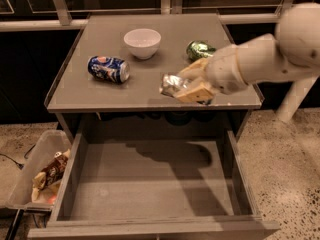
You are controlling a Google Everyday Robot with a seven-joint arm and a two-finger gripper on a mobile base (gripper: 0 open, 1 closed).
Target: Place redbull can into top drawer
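Note:
The redbull can (171, 84), silver and dented, lies sideways between the tan fingers (196, 92) of my gripper (188, 83). The gripper is shut on it and holds it just above the table top (85, 91), near the front edge and right of centre. The top drawer (150, 184) stands pulled out below the table, wide and grey, with nothing on its flat bottom. The arm's shadow falls on the drawer's back part.
On the table are a white bowl (142, 41), a dark blue can (108, 68) lying on its side, and a green can (199, 49) behind the gripper. A clear plastic bin (33, 163) with snack bags (50, 174) stands on the floor left of the drawer.

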